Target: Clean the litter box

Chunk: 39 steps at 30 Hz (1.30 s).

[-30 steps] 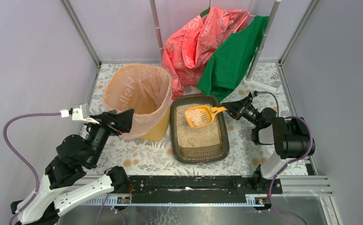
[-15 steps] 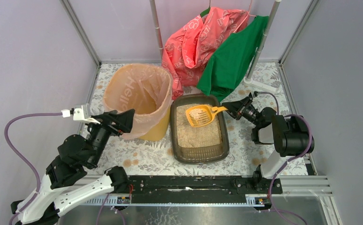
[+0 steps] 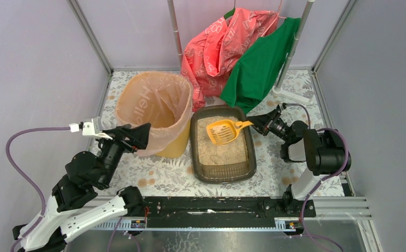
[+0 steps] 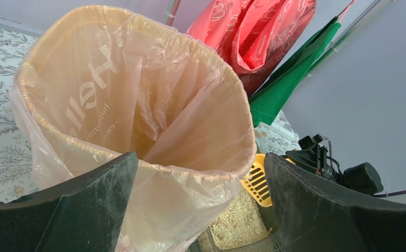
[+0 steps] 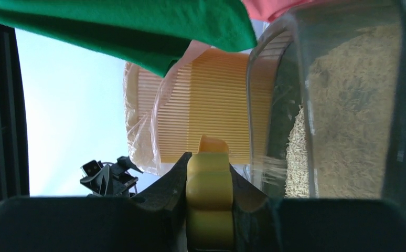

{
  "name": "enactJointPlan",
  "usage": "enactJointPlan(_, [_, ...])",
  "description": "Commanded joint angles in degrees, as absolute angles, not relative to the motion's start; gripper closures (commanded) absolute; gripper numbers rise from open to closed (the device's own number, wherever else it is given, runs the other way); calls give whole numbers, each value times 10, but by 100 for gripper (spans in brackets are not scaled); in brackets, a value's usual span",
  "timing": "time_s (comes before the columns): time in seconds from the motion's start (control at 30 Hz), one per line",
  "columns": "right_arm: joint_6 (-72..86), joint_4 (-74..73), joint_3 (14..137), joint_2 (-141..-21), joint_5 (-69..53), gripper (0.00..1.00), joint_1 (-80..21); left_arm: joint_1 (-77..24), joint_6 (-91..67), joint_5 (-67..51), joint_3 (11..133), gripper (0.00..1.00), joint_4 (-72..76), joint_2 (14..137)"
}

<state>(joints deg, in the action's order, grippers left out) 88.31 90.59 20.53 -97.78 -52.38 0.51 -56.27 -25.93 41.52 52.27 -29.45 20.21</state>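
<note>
The table (image 3: pixel 159 177) carries a flower-patterned cover. The bin (image 3: pixel 177 147), yellow with a peach liner, stands on its left half. The litter box (image 3: pixel 223 173) sits just right of the bin, at the table's middle, with its long side running away from the arms. Sandy litter covers its floor.

The scoop (image 3: pixel 222 131) is orange and slotted. Its bowl is over the far half of the litter box, with the handle pointing right. Little litter shows in the bowl, and no clumps can be made out at this size.

The right gripper (image 3: pixel 255 124) is clamped on the scoop handle; the wrist view shows the yellow handle pinched between both fingers. The left gripper (image 3: pixel 140 135) is spread wide at the bin's near-left side, with the lined rim beyond its empty fingers. Whether it touches the liner cannot be told.

Step in hand, as judged – sifting. Next move – carry the scoop level leftward over the bin rim, then tip it inside. A tilted bowl would likely spill litter onto the table.
</note>
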Motion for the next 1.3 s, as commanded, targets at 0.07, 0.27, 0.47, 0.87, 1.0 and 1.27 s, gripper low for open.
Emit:
enactJointPlan(0.07, [877, 980, 202, -960, -546, 100, 15, -567, -253, 432, 513, 1, -280, 187])
enactJointPlan(0.27, [871, 979, 189, -954, -549, 100, 20, -567, -255, 429, 509, 1, -277, 190])
enactJointPlan(0.47, [852, 961, 175, -945, -552, 100, 56, -567, -256, 430, 509, 1, -285, 184])
enactJointPlan(0.87, [407, 290, 308, -708, -450, 100, 26, -567, -254, 436, 501, 1, -280, 189])
enactJointPlan(1.0, [439, 339, 299, -722, -468, 100, 25, -567, -250, 432, 498, 1, -272, 195])
enactJointPlan(1.27, [442, 343, 294, -708, -473, 100, 7, -567, -252, 436, 498, 1, -283, 182])
